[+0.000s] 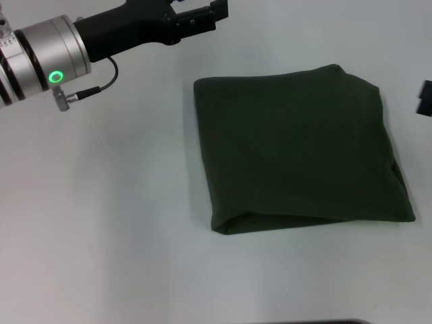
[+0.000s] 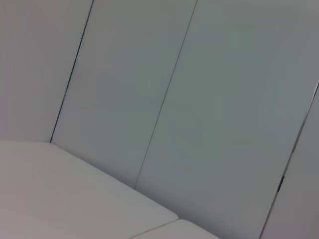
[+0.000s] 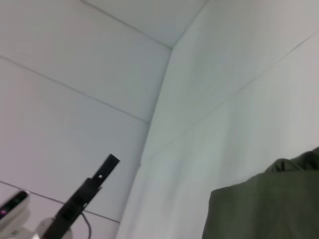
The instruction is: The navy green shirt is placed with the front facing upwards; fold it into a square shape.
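The dark olive-green cotton shirt [image 1: 297, 152] lies folded into a rough square on the white tabletop [image 1: 101, 223], a little right of the middle in the head view. Only plain green cloth faces up. Its near edge is a rounded fold, and layered edges show along its right side. One corner of the same folded cloth [image 3: 264, 206] shows in the right wrist view, resting on the white surface.

The left gripper [image 1: 199, 17] hangs at the back of the table, near the middle, well apart from the shirt, at the end of a black forearm with a silver wrist cuff [image 1: 47, 57] that carries a lit green ring. Whether its fingers are parted or closed cannot be told. The right gripper [image 1: 424, 98] shows only as a small black piece at the right edge, beside the shirt but apart from it; its fingers' state cannot be told either.
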